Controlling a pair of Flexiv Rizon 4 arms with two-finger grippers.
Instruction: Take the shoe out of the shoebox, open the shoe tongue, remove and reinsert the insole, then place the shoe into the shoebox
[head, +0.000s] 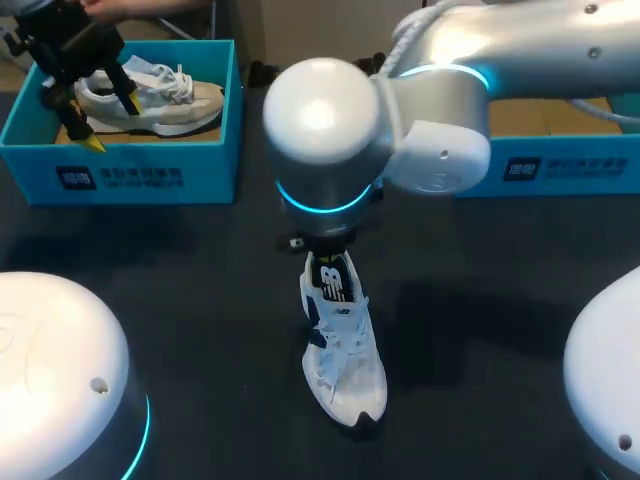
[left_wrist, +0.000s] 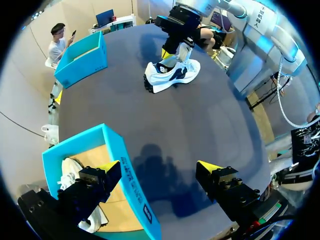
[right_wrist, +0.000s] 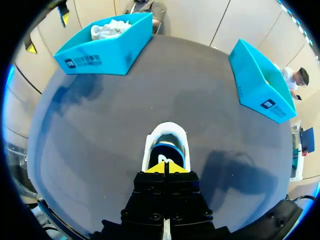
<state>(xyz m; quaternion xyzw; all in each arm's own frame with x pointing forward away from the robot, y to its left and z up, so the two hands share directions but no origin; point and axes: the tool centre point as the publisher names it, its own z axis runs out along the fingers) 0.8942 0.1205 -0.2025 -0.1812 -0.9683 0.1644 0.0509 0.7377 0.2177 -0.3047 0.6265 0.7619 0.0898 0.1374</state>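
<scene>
Nearest us, the white shoe stands on its sole on the dark table, out of any box, with its toe pointing toward us and its heel away. Our right gripper comes straight down over the mouth of the shoe. Its yellow tips are pressed together with only a thin seam between them, just above the dark lining. We cannot tell whether they pinch the tongue or the insole, or nothing at all.

We judge the step in hand to be opening the tongue or starting on the insole. The next move calls for a firm pinch and a slow pull upward. With nothing bracing it, the light shoe may lift along with the gripper.

Further off, our left gripper hangs spread wide and empty. It straddles the near wall of the left shoebox, where a second shoe lies. The right shoebox sits at the far right and is probably where our shoe goes back
</scene>
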